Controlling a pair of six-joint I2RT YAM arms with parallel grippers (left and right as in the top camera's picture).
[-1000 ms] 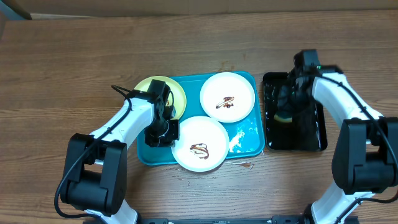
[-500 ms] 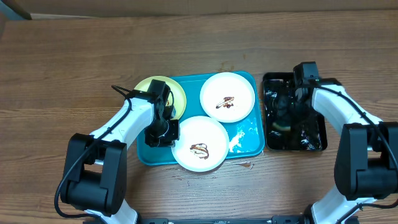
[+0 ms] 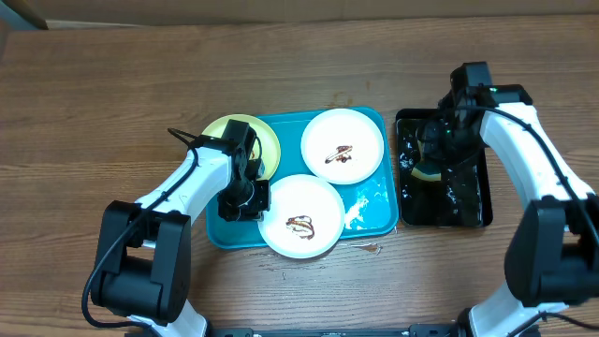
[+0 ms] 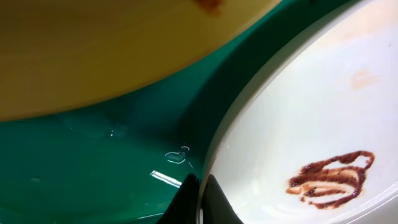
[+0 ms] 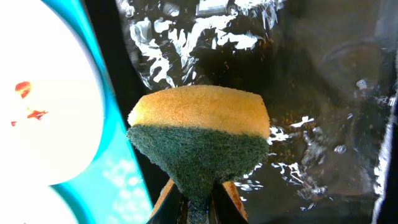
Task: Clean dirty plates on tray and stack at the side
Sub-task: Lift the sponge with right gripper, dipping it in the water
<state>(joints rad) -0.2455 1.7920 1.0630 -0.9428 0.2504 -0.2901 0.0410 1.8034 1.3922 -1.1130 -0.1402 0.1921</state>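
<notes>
My left tool (image 4: 200,198) is pinched shut on the rim of the near white plate (image 3: 299,215), which lies on the tray (image 3: 370,201). My right tool (image 5: 198,208) clamps the sponge (image 5: 199,140) above the black tray (image 3: 468,201). Plan: brace the plate, then wipe the sauce smear (image 4: 329,180) with light strokes.

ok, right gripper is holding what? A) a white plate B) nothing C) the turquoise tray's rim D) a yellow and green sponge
D: the right wrist view shows the right gripper pinched shut on the sponge, above the wet black tray.
</notes>
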